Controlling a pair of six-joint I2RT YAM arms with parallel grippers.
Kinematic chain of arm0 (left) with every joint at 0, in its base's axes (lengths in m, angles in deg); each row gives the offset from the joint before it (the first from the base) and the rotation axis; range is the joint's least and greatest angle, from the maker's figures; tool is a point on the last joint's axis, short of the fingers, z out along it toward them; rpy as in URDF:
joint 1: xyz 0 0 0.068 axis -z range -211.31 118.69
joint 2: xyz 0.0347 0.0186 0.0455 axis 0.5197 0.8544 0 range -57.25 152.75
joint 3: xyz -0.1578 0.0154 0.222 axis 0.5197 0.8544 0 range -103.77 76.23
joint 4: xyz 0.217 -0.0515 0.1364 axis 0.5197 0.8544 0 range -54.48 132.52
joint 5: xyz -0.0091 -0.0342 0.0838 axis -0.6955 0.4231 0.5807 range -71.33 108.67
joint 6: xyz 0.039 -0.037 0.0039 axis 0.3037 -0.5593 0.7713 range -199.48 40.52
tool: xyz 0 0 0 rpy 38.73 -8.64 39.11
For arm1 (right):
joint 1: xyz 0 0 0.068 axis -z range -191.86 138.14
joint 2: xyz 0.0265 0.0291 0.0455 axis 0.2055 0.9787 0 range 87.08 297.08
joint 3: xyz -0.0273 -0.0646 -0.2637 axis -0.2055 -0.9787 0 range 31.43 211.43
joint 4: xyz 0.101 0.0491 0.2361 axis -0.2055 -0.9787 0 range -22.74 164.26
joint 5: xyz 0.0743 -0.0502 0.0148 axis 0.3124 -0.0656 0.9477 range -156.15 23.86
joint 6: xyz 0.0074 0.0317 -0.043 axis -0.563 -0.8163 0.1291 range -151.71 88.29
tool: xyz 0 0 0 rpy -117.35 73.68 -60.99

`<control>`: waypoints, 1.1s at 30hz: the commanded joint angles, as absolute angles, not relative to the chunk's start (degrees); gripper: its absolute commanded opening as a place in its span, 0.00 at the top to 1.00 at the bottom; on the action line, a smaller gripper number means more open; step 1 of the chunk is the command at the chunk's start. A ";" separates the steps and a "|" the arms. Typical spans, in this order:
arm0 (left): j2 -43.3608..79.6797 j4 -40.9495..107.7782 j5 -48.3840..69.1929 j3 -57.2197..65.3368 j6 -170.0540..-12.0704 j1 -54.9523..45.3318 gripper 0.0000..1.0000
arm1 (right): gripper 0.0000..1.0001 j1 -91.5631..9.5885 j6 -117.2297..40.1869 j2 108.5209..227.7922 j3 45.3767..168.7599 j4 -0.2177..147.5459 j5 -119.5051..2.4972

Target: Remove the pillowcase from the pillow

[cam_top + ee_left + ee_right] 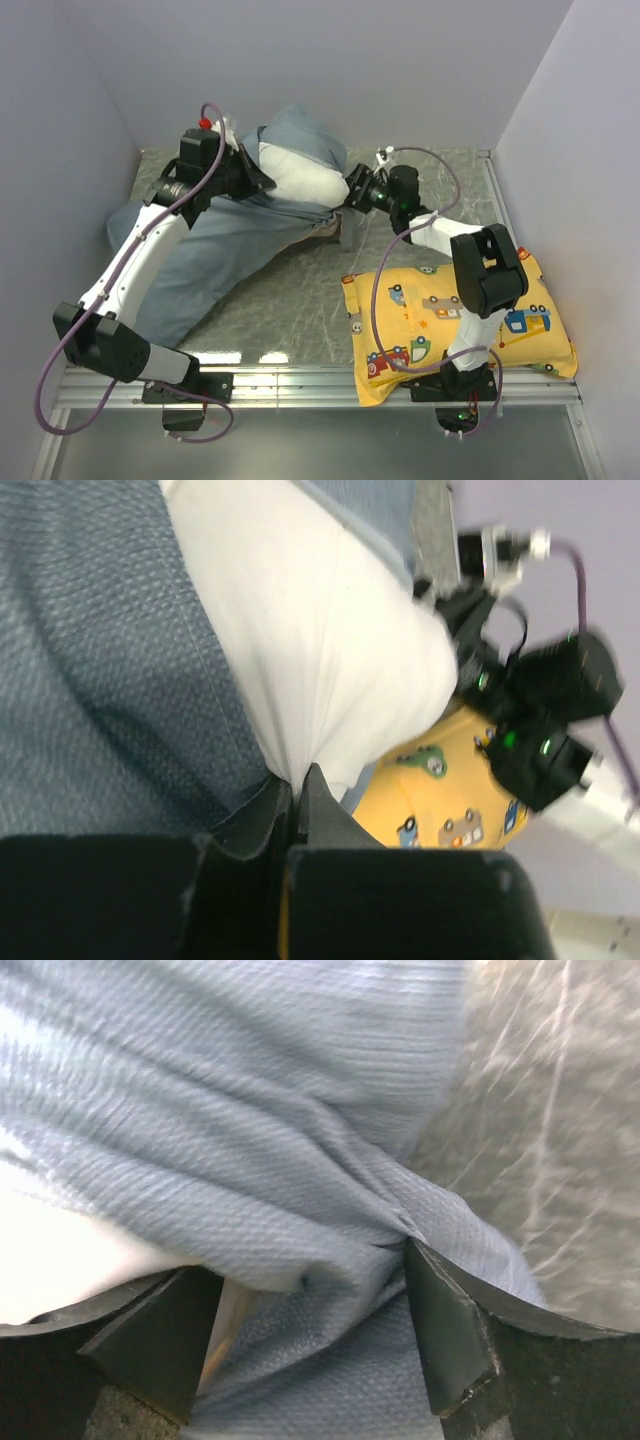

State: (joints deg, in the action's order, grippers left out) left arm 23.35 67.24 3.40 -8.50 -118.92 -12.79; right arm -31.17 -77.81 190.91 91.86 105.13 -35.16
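The white pillow (300,180) is held up over the back of the table, half out of the blue-grey pillowcase (210,260), which trails to the front left and still caps the pillow's far side. My left gripper (262,170) is at the pillow's left end. In the left wrist view this gripper (297,785) is shut, pinching a fold of the white pillow (320,630) beside the pillowcase (90,660). My right gripper (347,192) is at the pillow's right end. In the right wrist view it (305,1310) is open, with bunched pillowcase cloth (250,1110) between its jaws and a bit of white pillow (60,1260) at the left.
A yellow cartoon-vehicle pillow (430,320) lies at the front right under the right arm and also shows in the left wrist view (440,800). Grey walls close in the left, back and right. A metal rail (320,385) runs along the front edge.
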 commanded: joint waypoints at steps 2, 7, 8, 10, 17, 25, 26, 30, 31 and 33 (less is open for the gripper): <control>15.88 55.92 -10.32 -0.17 -116.76 -11.45 1.00 | 0.20 -29.26 -77.34 192.28 99.27 101.71 -29.58; 14.12 55.21 -12.89 7.22 -112.97 -8.99 1.00 | 0.20 -28.47 -73.73 195.35 106.74 93.61 -30.81; 14.12 55.03 -13.06 8.10 -112.36 -7.42 1.00 | 0.19 -28.38 -73.20 195.79 107.71 91.07 -31.94; 14.64 55.38 -12.19 9.86 -111.39 -5.48 1.00 | 0.19 -28.21 -72.58 196.93 109.91 89.47 -32.92; 18.68 60.21 7.49 11.80 -111.73 -3.01 1.00 | 0.20 -27.42 -67.05 194.13 111.76 79.66 -38.98; 22.11 59.07 10.93 12.68 -111.21 -2.92 1.00 | 0.19 -26.54 -59.67 185.61 108.87 74.88 -46.19; 22.73 59.07 11.63 12.51 -111.30 -2.92 1.00 | 0.19 -26.97 -59.13 184.82 108.52 75.74 -44.89; 23.79 58.81 11.37 11.28 -111.21 -2.92 1.00 | 0.19 -30.57 -53.26 182.61 108.86 74.35 -45.66; 23.79 58.81 11.28 11.10 -111.12 -3.01 1.00 | 0.19 -31.71 -49.59 182.61 110.00 71.65 -46.36; 23.79 59.07 10.93 10.58 -110.86 -2.92 1.00 | 0.18 -35.74 -45.96 183.05 111.06 69.44 -49.70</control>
